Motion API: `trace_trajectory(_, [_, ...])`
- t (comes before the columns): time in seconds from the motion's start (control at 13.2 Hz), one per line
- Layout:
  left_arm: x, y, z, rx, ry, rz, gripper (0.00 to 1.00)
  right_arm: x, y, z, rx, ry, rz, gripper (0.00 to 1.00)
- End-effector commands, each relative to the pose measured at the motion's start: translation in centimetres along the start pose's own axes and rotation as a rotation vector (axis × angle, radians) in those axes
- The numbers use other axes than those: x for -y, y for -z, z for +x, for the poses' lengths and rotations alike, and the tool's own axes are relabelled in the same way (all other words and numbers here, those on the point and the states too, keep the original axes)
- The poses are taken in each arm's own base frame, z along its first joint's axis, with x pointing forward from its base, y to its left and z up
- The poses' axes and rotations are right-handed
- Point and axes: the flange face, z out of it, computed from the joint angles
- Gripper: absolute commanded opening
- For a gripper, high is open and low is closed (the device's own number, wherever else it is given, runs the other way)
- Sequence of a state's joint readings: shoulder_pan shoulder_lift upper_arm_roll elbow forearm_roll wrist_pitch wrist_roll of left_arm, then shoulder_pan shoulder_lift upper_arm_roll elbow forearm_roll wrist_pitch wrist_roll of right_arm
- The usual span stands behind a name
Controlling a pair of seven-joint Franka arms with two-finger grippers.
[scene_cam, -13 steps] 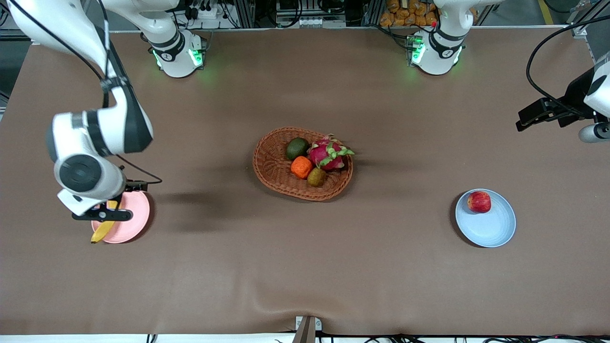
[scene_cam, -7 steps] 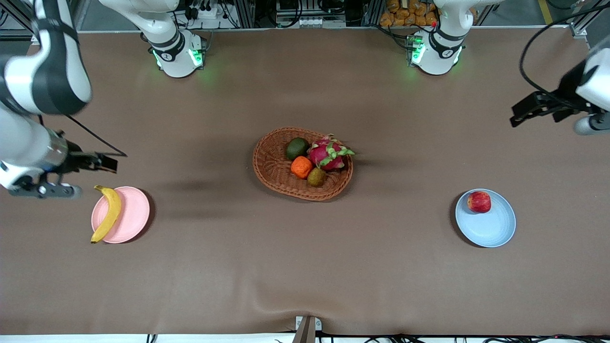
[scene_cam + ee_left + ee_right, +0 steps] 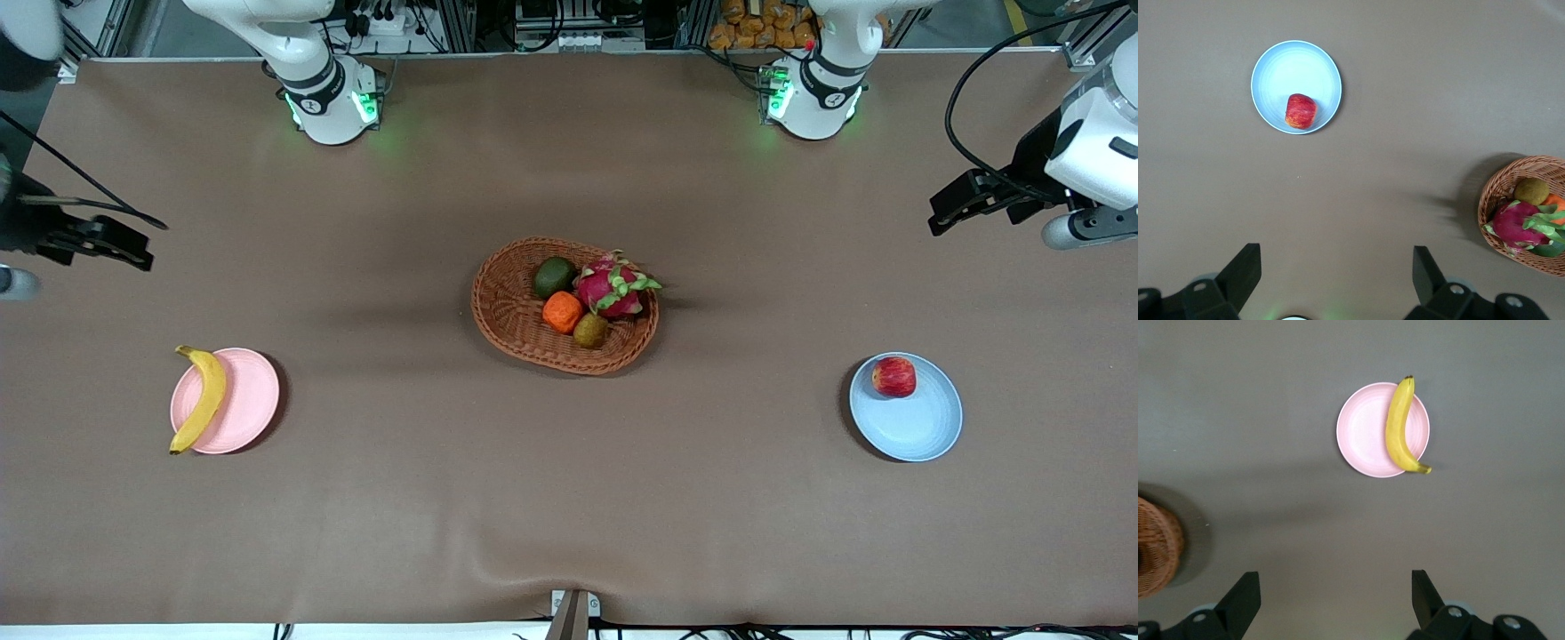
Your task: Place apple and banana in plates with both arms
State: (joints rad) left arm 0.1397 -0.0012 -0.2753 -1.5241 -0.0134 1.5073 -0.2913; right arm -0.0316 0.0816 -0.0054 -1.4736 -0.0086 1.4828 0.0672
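Note:
The yellow banana (image 3: pixel 201 400) lies across the pink plate (image 3: pixel 249 400) toward the right arm's end of the table, both tips past the rim. The red apple (image 3: pixel 893 376) sits in the light blue plate (image 3: pixel 920 427) toward the left arm's end. My right gripper (image 3: pixel 1336 581) hangs open and empty high over the table; its wrist view looks down on the banana (image 3: pixel 1399 427) and pink plate (image 3: pixel 1365 433). My left gripper (image 3: pixel 1336 257) is also open and empty, high up, with the apple (image 3: pixel 1301 111) and blue plate (image 3: pixel 1295 70) below it.
A woven brown basket (image 3: pixel 511 307) stands mid-table holding a pink dragon fruit (image 3: pixel 612 286), an orange mandarin (image 3: pixel 562 311), a dark green fruit (image 3: pixel 555 276) and a brownish one (image 3: pixel 590 330). The arm bases (image 3: pixel 329 102) glow green along the table's back edge.
The right gripper rose off the banana and pink plate and swung out toward the table's end. The left arm drifted slightly. Banana and apple stayed put.

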Motion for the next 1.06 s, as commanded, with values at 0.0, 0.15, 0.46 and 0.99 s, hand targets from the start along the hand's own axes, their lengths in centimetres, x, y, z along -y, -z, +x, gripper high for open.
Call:
trace_trajectory(0.0, [0.9,1.0,-0.6,-0.013,-0.018,0.025,1.00,-2.1,2.2,-0.5,0.014,-0.025,0.046,1.00])
trace_trajectory(0.15, [1.3,1.2,-0.8,-0.003,-0.008,0.029,1.00,-1.9,3.4,-1.4,0.004,-0.015,0.022,1.00])
trace_trajectory(0.46, [3.3,3.9,-2.3,-0.045,0.025,0.031,1.00,-1.0,4.2,-1.9,-0.044,0.045,-0.019,1.00])
trace_trajectory(0.99, [6.1,3.9,-1.8,-0.036,-0.053,0.021,1.00,0.3,4.2,-2.0,-0.047,0.086,-0.026,1.00])
